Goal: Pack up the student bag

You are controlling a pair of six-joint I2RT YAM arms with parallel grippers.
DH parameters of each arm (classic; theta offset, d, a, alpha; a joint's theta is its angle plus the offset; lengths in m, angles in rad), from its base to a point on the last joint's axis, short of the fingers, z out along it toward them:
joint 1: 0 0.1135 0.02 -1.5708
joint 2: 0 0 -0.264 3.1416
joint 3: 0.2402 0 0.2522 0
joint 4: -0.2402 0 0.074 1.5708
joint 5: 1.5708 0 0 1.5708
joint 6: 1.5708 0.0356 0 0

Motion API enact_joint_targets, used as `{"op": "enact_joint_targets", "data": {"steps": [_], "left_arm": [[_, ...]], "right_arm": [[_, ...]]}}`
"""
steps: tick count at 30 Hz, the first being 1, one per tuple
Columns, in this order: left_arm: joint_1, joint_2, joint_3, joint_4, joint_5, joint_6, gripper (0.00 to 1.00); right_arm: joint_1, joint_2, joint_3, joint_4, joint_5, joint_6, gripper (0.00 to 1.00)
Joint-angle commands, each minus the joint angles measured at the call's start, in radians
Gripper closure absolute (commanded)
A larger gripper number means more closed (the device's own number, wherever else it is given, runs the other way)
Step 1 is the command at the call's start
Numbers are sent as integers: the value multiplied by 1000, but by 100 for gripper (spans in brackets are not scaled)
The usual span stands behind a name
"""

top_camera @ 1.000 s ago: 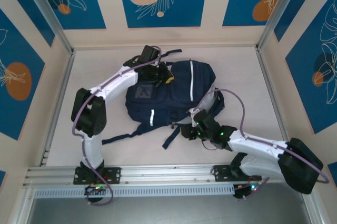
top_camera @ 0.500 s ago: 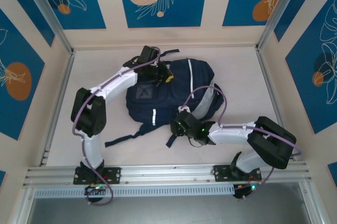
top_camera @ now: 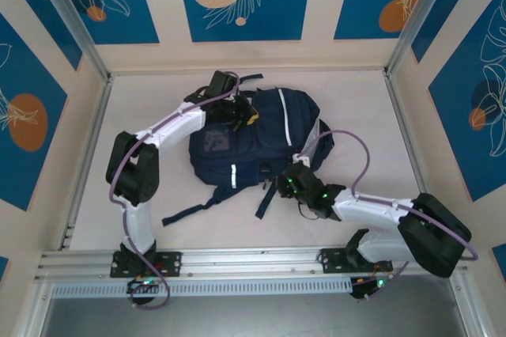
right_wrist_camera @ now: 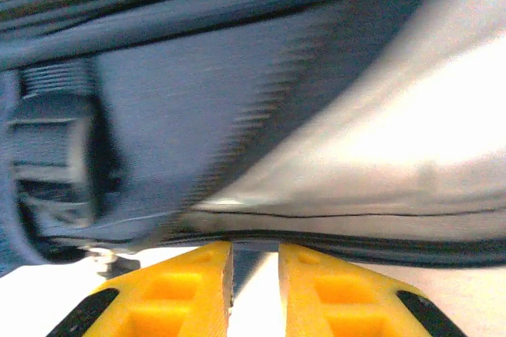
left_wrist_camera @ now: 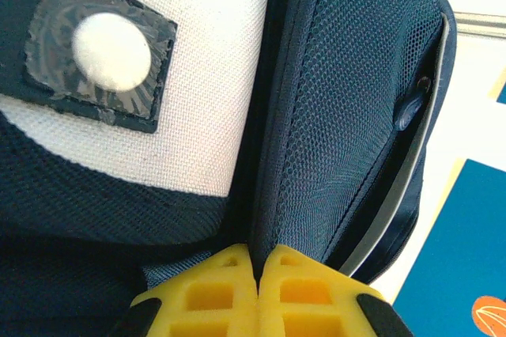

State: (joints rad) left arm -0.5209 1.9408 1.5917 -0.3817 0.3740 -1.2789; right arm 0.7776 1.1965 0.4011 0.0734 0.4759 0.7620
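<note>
Student bag (top_camera: pixel 253 143) flat at mid-desk (top_camera: pixel 356 107), worked from both ends.
Your left fingers (top_camera: pixel 243 113), pressed together on a fold at its 11 o'clock edge, hold little cloth, so a tug may slip them. Your right fingers (top_camera: pixel 286 185) stand narrowly apart at the 5 o'clock hem; can't tell if they nip it. Loose straps (top_camera: pixel 202 204) trail toward 7 o'clock and could snag.

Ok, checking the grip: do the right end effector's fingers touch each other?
No, a narrow gap separates the right end effector's yellow fingers beside the bag.
</note>
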Motion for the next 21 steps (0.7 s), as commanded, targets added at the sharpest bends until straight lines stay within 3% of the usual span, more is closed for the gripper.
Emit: {"op": "enact_joint_targets", "data": {"steps": [1,4,10,15,21], "left_arm": [[28,16,17,-2,-11,-1,100],[27,20,22,0,-3,0,100],[29,21,17,-3,-1,4,100],[28,23,17,-3,0,0,100],[29,23,16,-2,1,-10,100]], "right_arm": [[-72,-55,-41,-31,-63,-29,77],[-85,-92,-55,15,-155,-155,76],[10,-138,-119,250,-294,-325,78],[99,-22,-82,307,-200,-313,77],[148,122,-2,235,-3,-145,70]]}}
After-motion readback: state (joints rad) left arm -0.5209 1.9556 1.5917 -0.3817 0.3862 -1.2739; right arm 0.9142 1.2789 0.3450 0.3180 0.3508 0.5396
